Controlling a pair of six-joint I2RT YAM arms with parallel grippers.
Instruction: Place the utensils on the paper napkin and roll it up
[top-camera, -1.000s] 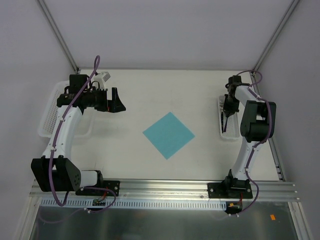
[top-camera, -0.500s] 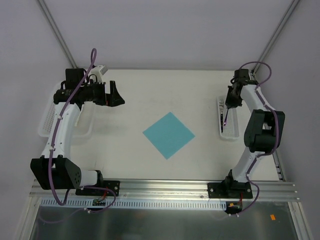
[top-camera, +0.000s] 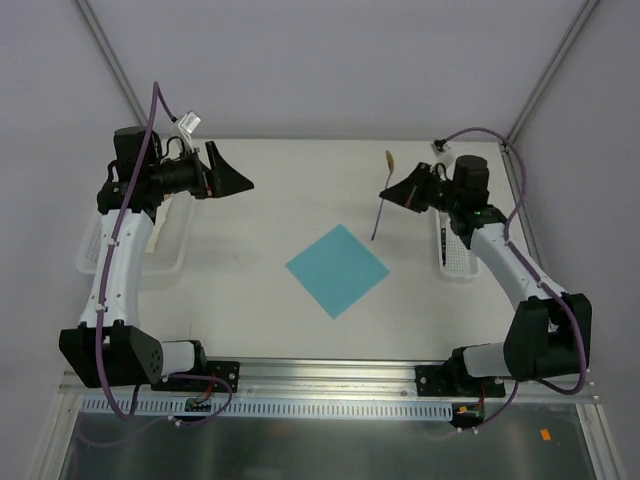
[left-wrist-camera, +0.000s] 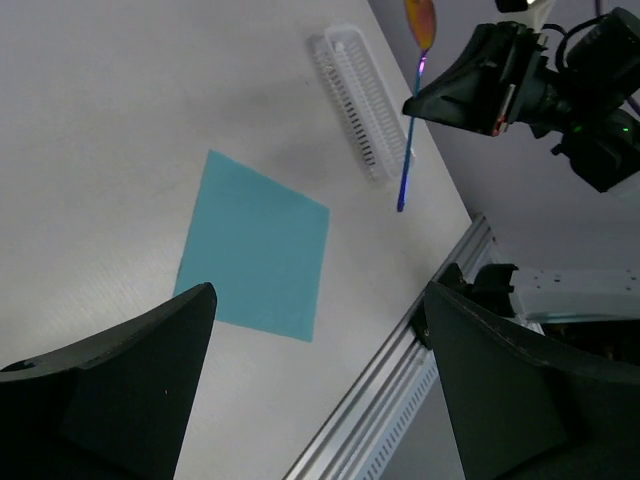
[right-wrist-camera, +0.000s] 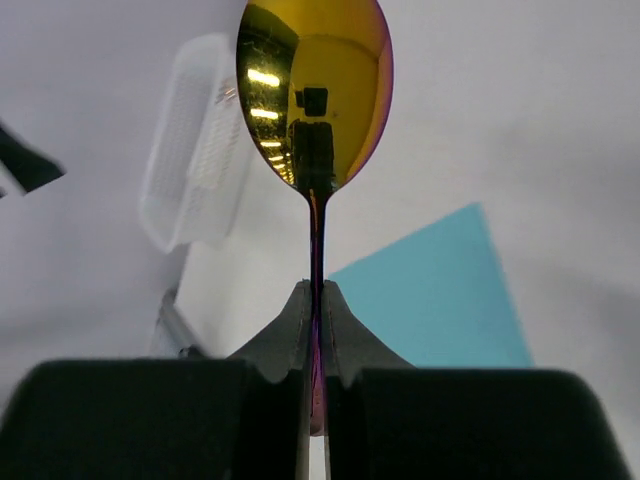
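The teal paper napkin (top-camera: 337, 270) lies flat as a diamond at the table's middle, with nothing on it; it also shows in the left wrist view (left-wrist-camera: 255, 247) and the right wrist view (right-wrist-camera: 440, 290). My right gripper (top-camera: 388, 196) is shut on the thin purple handle of a spoon (top-camera: 377, 220), which hangs in the air right of and beyond the napkin. The spoon's gold-pink bowl (right-wrist-camera: 313, 90) stands above the closed fingers (right-wrist-camera: 285, 335). My left gripper (top-camera: 238, 181) is open and empty, high over the far left of the table, its fingers (left-wrist-camera: 110, 390) framing the napkin.
A narrow white tray (top-camera: 455, 250) stands at the right edge, under the right forearm, and shows in the left wrist view (left-wrist-camera: 360, 110). A wider white basket (top-camera: 100, 240) sits at the left edge. The aluminium rail (top-camera: 330, 375) runs along the near edge.
My right arm has lifted the spoon out of the white tray and swung it left toward the table's middle. The left arm has risen a little, and its gripper stays open.
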